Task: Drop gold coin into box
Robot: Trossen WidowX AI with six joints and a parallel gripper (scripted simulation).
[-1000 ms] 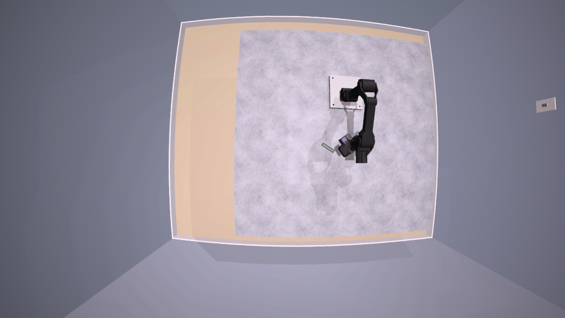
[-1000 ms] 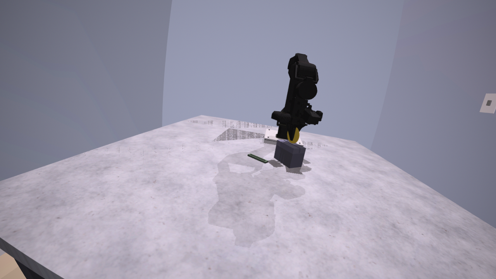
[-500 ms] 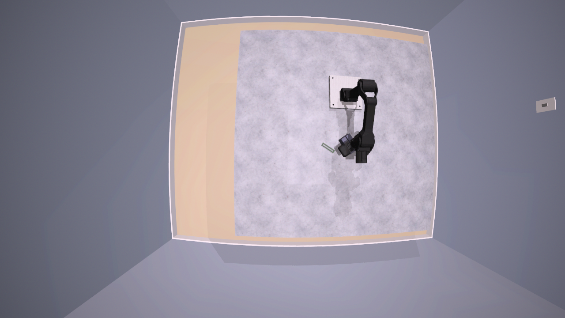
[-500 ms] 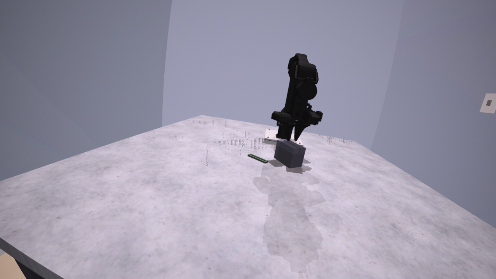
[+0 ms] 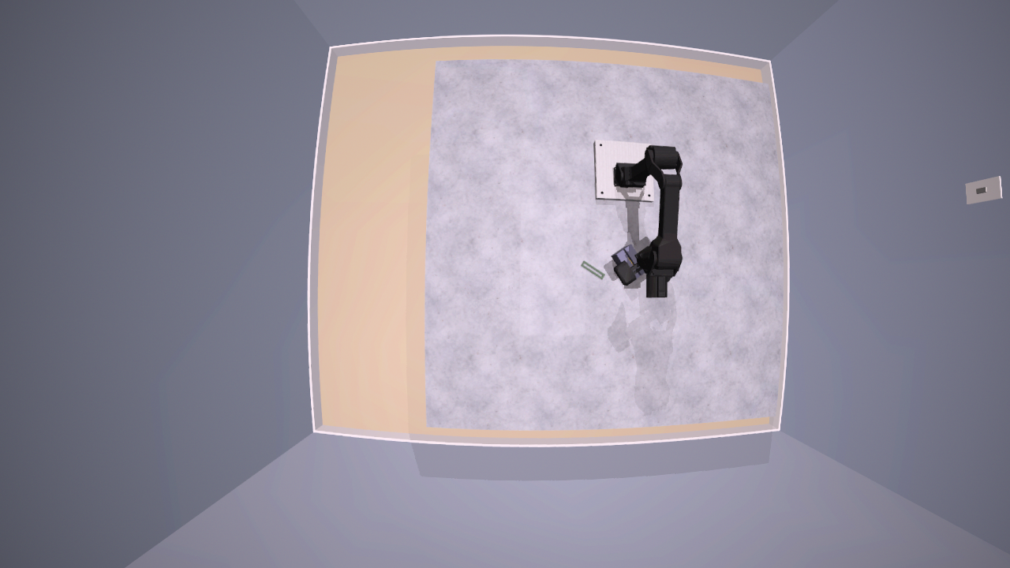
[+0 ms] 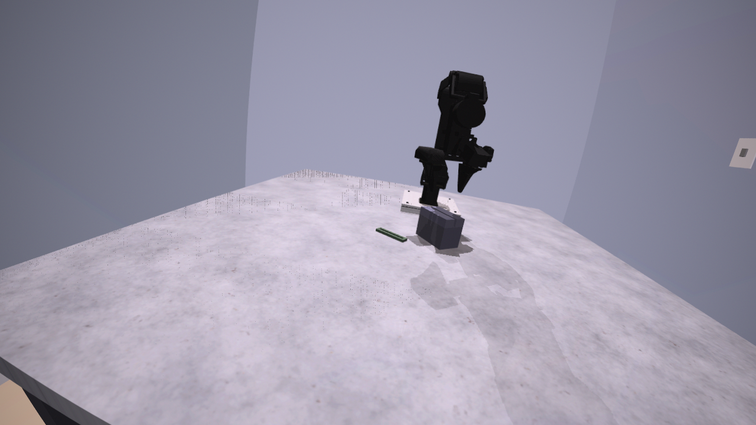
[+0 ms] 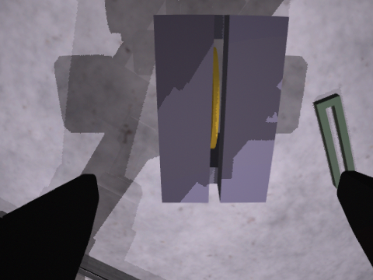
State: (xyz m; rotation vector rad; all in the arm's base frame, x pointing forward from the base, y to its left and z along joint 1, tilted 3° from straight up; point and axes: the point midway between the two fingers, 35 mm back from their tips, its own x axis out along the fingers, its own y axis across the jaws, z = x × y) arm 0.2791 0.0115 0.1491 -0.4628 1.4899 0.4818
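Note:
The grey box (image 5: 622, 254) (image 6: 438, 232) (image 7: 249, 89) stands on the table with its slotted lid up. The gold coin (image 7: 214, 101) shows on edge through the slot in the wrist view, tilted a little. No part of it shows above the lid in the exterior view, and its lower part is hidden. My gripper (image 6: 445, 197) (image 7: 221, 185) is open and empty above the box, its fingers wide apart. The dark-green holder (image 5: 594, 267) (image 6: 403, 239) (image 7: 324, 124) lies empty on the table beside the box.
The pale base plate (image 5: 606, 193) (image 6: 412, 197) of the arm is behind the box in the exterior view. The holder lies close to the box, near one finger in the wrist view. Shadows of the arm fall across the table (image 5: 494, 367) (image 6: 237, 327).

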